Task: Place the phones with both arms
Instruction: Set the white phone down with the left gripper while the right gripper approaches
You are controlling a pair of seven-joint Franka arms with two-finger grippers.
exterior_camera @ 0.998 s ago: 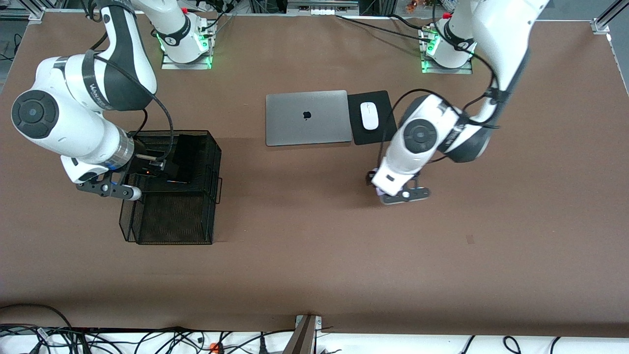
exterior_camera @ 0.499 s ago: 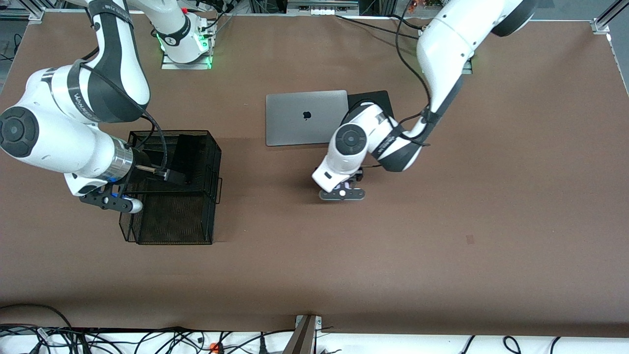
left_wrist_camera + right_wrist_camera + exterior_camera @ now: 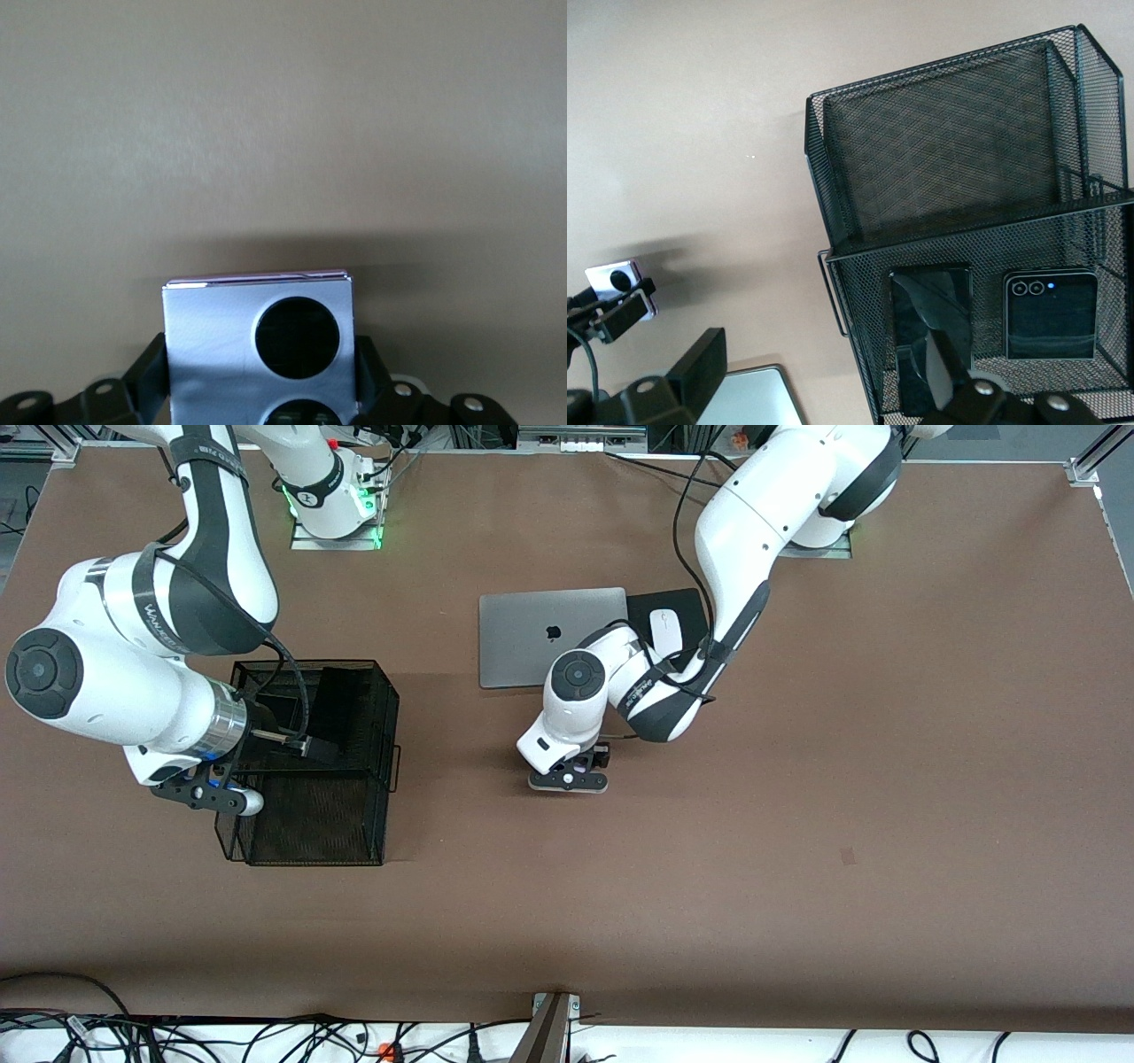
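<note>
We see the left tool down low over the bare counter, between the silver laptop and the black mesh basket, its fingers clamped on the sides of the lavender-white phone, whose two black circles face the wrist camera. The right tool hangs over the basket with its fingers spread wide and holding nothing. Inside the basket, in the compartment farther from the front camera, the slim black phone and the square black phone lie side by side.
</note>
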